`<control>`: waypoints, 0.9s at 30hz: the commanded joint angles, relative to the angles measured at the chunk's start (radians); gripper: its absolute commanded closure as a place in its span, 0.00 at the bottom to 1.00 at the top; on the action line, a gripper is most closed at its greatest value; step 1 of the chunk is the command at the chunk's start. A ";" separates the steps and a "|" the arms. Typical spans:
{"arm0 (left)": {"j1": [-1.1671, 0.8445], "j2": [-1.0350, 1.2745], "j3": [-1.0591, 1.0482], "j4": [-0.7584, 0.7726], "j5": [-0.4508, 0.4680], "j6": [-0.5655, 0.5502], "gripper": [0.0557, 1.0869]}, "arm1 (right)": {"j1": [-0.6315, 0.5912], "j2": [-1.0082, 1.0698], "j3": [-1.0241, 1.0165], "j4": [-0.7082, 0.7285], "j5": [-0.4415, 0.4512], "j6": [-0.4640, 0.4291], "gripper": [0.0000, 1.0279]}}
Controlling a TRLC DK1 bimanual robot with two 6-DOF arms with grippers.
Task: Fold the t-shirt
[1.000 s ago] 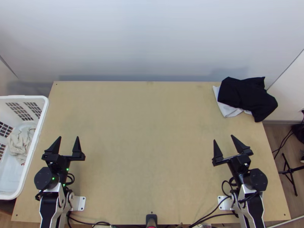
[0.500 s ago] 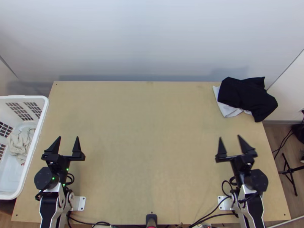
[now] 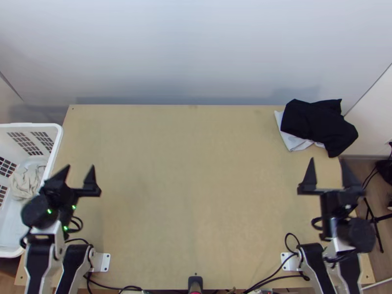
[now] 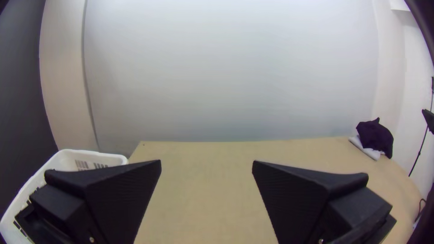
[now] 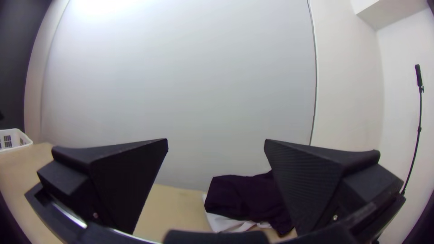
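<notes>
On the table (image 3: 196, 171), black cloth (image 3: 318, 122) partly hides white cloth (image 3: 291, 140).

No readable text, numbers or signs on anything here

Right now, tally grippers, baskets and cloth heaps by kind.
Grippers: 2 (left gripper, right gripper)
Baskets: 1 (white basket)
Cloth heaps: 2 (black-over-white heap at the table's far right corner, beige heap in the basket)
Total: 5
</notes>
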State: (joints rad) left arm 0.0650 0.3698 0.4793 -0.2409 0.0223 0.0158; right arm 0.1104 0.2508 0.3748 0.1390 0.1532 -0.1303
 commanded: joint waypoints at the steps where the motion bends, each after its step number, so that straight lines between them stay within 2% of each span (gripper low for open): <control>1: 0.033 0.250 0.317 -0.067 -0.009 0.004 0.05 | 0.029 0.323 0.340 -0.107 0.006 -0.005 0.04; 3: 0.065 0.336 0.400 -0.081 -0.009 0.026 0.05 | 0.049 0.426 0.409 -0.125 0.002 -0.020 0.04; 9: 0.130 0.617 0.601 -0.133 -0.009 0.035 0.05 | 0.046 0.759 0.701 -0.372 -0.096 -0.034 0.04; 11: 0.141 0.709 0.665 -0.150 -0.007 0.039 0.05 | 0.051 0.831 0.765 -0.384 -0.113 -0.025 0.04; 13: 0.145 0.784 0.731 -0.164 -0.007 0.042 0.05 | 0.064 0.900 0.823 -0.392 -0.156 0.011 0.04; 16: 0.136 0.911 0.861 -0.267 -0.007 0.041 0.05 | 0.109 1.002 0.911 -0.446 -0.213 0.084 0.04; 20: 0.162 1.020 1.003 -0.340 -0.007 -0.020 0.05 | 0.184 1.111 1.021 -0.498 -0.284 0.156 0.04; 27: 0.314 1.077 1.024 -0.336 -0.009 -0.054 0.05 | 0.290 1.233 1.155 -0.612 -0.374 0.212 0.04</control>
State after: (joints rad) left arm 0.2611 1.3430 1.4239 -0.5484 0.0147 -0.0082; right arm 0.3077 1.3464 1.3911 -0.3782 -0.1417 0.0235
